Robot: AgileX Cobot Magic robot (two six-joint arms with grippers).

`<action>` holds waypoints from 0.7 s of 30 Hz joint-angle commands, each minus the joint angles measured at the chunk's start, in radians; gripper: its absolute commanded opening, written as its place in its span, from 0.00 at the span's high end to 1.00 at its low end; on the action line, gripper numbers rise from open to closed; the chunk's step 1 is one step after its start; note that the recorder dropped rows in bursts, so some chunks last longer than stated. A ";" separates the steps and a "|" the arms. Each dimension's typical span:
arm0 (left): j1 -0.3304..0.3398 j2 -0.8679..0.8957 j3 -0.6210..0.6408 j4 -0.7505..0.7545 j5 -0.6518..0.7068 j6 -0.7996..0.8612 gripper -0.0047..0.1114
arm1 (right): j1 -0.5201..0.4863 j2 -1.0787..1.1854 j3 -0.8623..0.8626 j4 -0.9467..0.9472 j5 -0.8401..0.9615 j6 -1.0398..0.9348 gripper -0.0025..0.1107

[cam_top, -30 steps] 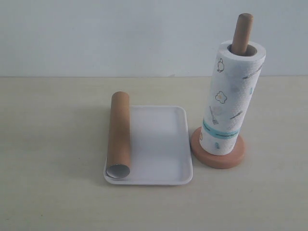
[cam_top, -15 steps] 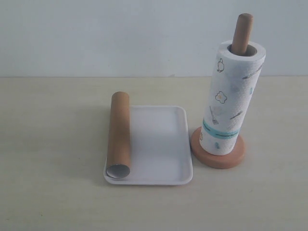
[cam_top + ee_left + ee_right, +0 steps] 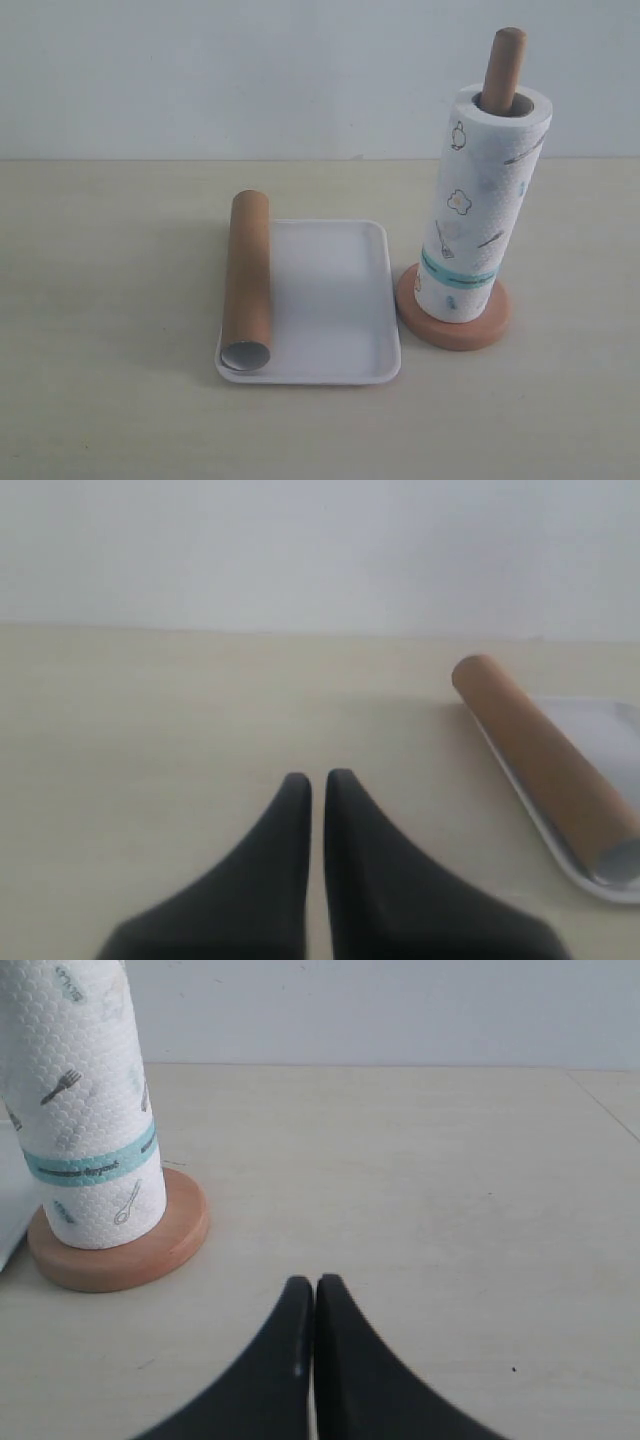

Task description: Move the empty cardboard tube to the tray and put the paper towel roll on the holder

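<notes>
In the exterior view I see the empty cardboard tube [image 3: 248, 280] lying in the lower left-centre of the frame, along the left side of the tray [image 3: 340, 300]. Its open, greyish end sits at the tray's near left corner, and its far end reaches a little past the rear rim. Just to the right of the tray stands the holder [image 3: 462, 332]. The paper towel roll [image 3: 482, 210] is threaded over its post and rests on the round base, teal band low, with the rounded post top poking out of the core at the upper right of the frame. Tray and base are near each other but not touching. Neither tool shows on the pale tabletop [image 3: 110, 300] here.

In the left wrist view, the left tool [image 3: 317, 777] is closed with only a thin slit between its dark tips, and it holds nothing. It hangs over bare tabletop, well apart from the tube [image 3: 540, 755] lying on the tray [image 3: 605, 725].

In the right wrist view, the right tool [image 3: 313, 1282] is closed tip to tip and empty. It is apart from the roll [image 3: 85, 1110] seated on the holder's base [image 3: 130, 1255].
</notes>
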 commanded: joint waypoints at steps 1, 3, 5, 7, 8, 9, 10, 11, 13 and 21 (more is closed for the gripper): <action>0.004 -0.002 0.003 0.005 0.052 0.064 0.92 | 0.002 -0.005 0.000 0.001 -0.011 0.000 0.98; 0.004 -0.002 0.003 0.007 0.052 0.120 0.92 | 0.002 -0.005 0.000 0.001 -0.011 0.000 0.98; 0.004 -0.002 0.003 0.007 0.052 0.167 0.92 | 0.002 -0.005 0.000 0.001 -0.011 0.000 0.98; 0.004 -0.002 0.003 0.007 0.052 0.178 0.92 | 0.002 -0.005 0.000 0.001 -0.011 0.000 0.98; 0.004 -0.002 0.003 0.007 0.052 0.169 0.92 | 0.002 -0.005 0.000 0.001 -0.011 0.000 0.98; 0.004 -0.002 0.003 0.007 0.052 0.155 0.92 | 0.002 -0.005 0.000 0.001 -0.011 0.000 0.98; 0.004 -0.002 0.003 0.007 0.052 0.145 0.92 | 0.002 -0.005 0.000 0.001 -0.011 0.000 0.98; 0.004 -0.002 0.003 0.007 0.052 0.137 0.92 | 0.002 -0.005 0.000 0.001 -0.011 0.000 0.98; 0.004 -0.002 0.003 0.007 0.052 0.137 0.92 | 0.002 -0.005 0.000 0.001 -0.011 0.000 0.98; 0.004 -0.002 0.003 0.004 0.052 0.126 0.92 | 0.002 -0.005 0.000 0.001 -0.011 0.000 0.98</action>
